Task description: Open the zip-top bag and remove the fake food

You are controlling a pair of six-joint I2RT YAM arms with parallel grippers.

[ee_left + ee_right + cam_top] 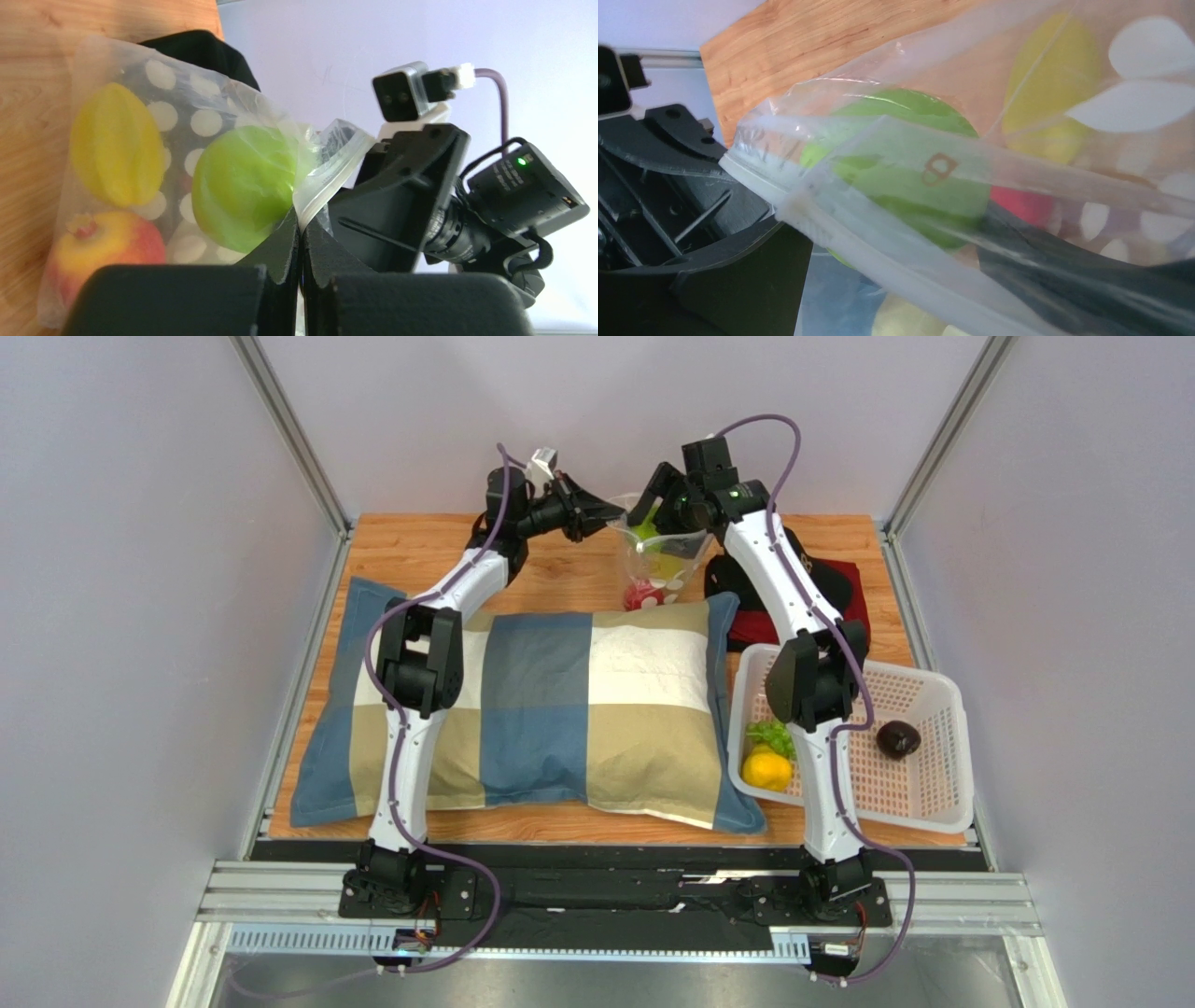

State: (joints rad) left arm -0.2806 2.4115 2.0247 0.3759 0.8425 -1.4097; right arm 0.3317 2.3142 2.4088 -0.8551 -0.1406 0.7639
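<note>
The zip-top bag [662, 560] hangs upright behind the pillow, clear with white dots. Through it show fake food pieces: a green fruit [242, 185], a yellow one [116, 154] and a red apple [102, 245]. My left gripper [302, 231] is shut on the bag's zip rim [330, 175] at one corner. My right gripper [899, 280] is open at the bag's mouth, one finger [745, 287] outside the plastic, the other [1088, 280] dim behind the film, with the rim [808, 203] running across the gap. The green fruit [906, 175] sits just beyond the fingers.
A blue, white and tan pillow [533, 700] covers the table's middle. The white perforated basket [954, 756] at right holds a lemon [766, 769], a green piece [769, 737] and a dark fruit [898, 739]. A black and red object [828, 595] lies behind the right arm.
</note>
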